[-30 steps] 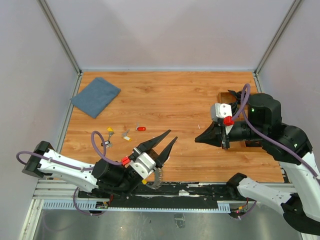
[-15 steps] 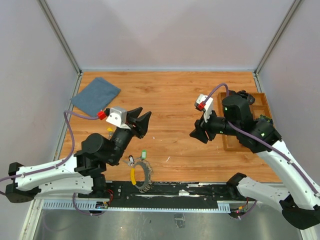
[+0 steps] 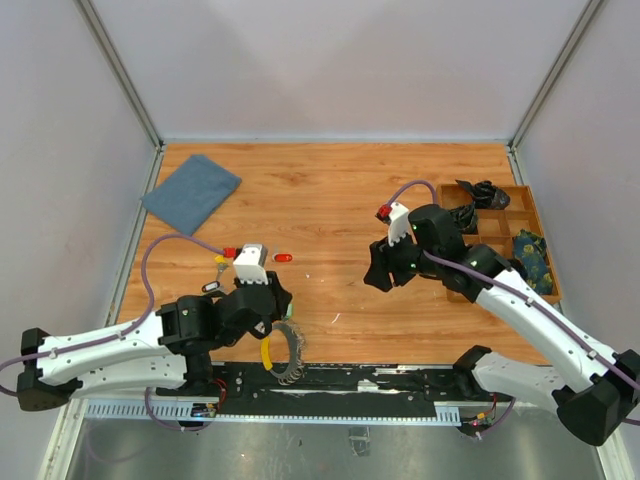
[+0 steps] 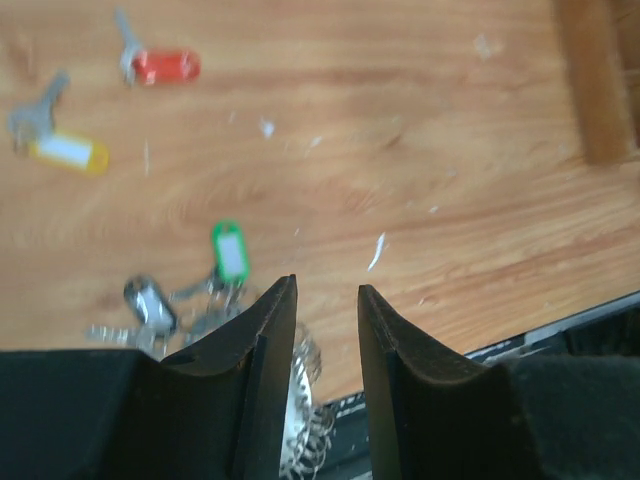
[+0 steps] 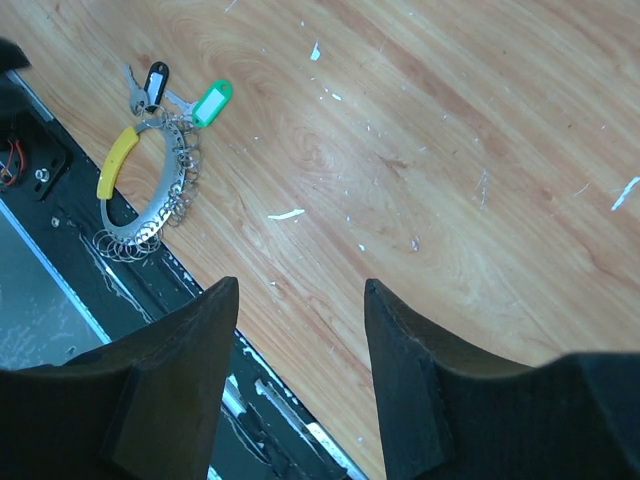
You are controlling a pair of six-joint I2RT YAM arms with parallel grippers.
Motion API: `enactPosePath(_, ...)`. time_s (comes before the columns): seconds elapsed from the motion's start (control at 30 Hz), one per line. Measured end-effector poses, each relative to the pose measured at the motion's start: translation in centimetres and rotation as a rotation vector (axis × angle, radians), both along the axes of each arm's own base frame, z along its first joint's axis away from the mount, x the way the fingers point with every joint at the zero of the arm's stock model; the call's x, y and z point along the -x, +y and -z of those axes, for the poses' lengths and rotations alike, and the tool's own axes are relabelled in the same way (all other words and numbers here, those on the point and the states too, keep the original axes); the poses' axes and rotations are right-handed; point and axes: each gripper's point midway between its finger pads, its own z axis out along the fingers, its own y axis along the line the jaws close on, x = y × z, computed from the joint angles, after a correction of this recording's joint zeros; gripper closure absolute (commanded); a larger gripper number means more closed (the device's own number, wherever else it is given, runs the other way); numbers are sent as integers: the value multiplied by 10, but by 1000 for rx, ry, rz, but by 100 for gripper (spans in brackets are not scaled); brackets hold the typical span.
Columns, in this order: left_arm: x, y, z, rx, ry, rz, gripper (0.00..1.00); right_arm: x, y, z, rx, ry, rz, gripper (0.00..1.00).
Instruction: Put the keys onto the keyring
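Observation:
The keyring point(image 3: 287, 352), a wire ring fringed with small silver rings, lies at the table's near edge with a yellow tag point(image 3: 265, 352). In the right wrist view the keyring point(image 5: 150, 205) also carries a green tag point(image 5: 212, 103) and a black-headed key point(image 5: 155, 78). My left gripper point(image 3: 275, 300) hovers right over it, open by a narrow gap with nothing between the fingers; the ring's fringe point(image 4: 300, 400) shows under the left finger. Loose keys lie beyond: a red one point(image 3: 283, 258) and a yellow one point(image 3: 221, 262). My right gripper point(image 3: 378, 270) hangs open and empty mid-table.
A folded blue cloth point(image 3: 190, 192) lies at the back left. A wooden compartment tray point(image 3: 520, 187) at the right holds black cable bundles point(image 3: 483, 192). A black rail point(image 3: 350, 380) runs along the near edge, just in front of the keyring.
My left gripper swung back from the loose keys to just above the keyring. My right arm reached left and down, and its jaws went from shut to open.

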Motion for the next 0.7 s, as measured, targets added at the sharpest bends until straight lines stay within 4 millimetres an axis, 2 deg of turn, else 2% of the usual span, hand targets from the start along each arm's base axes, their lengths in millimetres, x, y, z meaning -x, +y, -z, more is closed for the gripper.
enactPosePath(0.17,24,20,73,-88,245,-89,60,-1,3,9,-9,57,38,46)
enactPosePath(0.27,42,31,112,-145,367,-142,57,-1,4,10,-16,68,48,46)
enactPosePath(0.33,53,38,130,-164,426,-161,52,-1,5,11,-17,74,52,46)
enactPosePath(0.43,68,48,153,-171,506,-192,45,1,4,16,-15,83,53,46)
enactPosePath(0.57,79,59,178,-190,571,-220,42,6,2,25,-8,103,47,46)
enactPosePath(0.7,81,58,185,-217,591,-231,42,9,2,27,-11,111,39,46)
